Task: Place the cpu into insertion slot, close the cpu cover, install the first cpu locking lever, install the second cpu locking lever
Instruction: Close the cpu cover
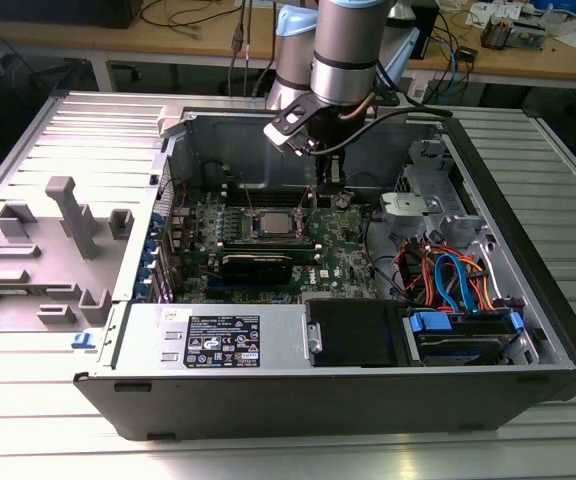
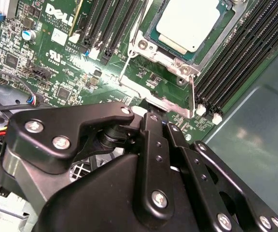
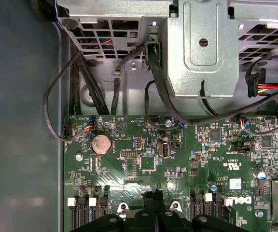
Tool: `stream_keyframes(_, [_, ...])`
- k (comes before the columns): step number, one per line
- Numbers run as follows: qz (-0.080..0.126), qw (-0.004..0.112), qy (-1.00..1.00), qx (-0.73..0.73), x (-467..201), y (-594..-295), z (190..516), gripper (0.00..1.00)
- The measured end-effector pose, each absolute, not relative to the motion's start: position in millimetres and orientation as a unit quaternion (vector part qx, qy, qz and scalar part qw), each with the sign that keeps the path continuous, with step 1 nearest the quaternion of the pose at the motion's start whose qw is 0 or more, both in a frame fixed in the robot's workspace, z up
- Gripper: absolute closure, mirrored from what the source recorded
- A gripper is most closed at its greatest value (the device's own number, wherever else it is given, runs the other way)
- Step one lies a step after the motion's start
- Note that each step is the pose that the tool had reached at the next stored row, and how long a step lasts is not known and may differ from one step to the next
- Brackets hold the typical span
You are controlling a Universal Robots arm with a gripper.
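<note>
Beside the insertion slot (image 2: 145,47) holding the cpu (image 2: 188,21), the pincer (image 2: 160,121) hangs closed.

Cut off by picture edge in second wrist view: cpu (image 2: 189,24), just ahead of end effector (image 2: 159,124). Mostly hidden under cpu: insertion slot (image 2: 151,36).

The computer case (image 1: 268,405) lies open on the bench (image 1: 288,462), with fixtures (image 1: 73,215) at the exterior view's left of it; inside, the cpu (image 1: 273,222) sits in the insertion slot (image 1: 254,229) mid-way across the circuit board (image 1: 348,255), the power supply (image 1: 218,340) along the near wall, and the drive cage (image 1: 463,325) at the exterior view's right.
</note>
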State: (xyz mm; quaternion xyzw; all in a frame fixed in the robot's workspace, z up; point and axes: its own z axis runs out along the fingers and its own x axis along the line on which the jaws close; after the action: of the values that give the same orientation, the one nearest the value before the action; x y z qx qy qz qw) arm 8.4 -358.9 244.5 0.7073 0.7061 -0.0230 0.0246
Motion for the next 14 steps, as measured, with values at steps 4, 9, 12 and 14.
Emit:
stream_keyframes(4, [-0.023, 0.025, 0.706, 0.707, 7.9, -358.9, 244.5, 0.89])
stream_keyframes(9, [-0.023, 0.025, 0.706, 0.707, 6.9, -358.8, 244.5, 0.89])
stream_keyframes(12, [-0.023, 0.025, 0.706, 0.707, 6.8, -358.9, 244.5, 0.89])
stream_keyframes(14, [-0.023, 0.025, 0.706, 0.707, 6.3, -358.9, 244.5, 0.89])
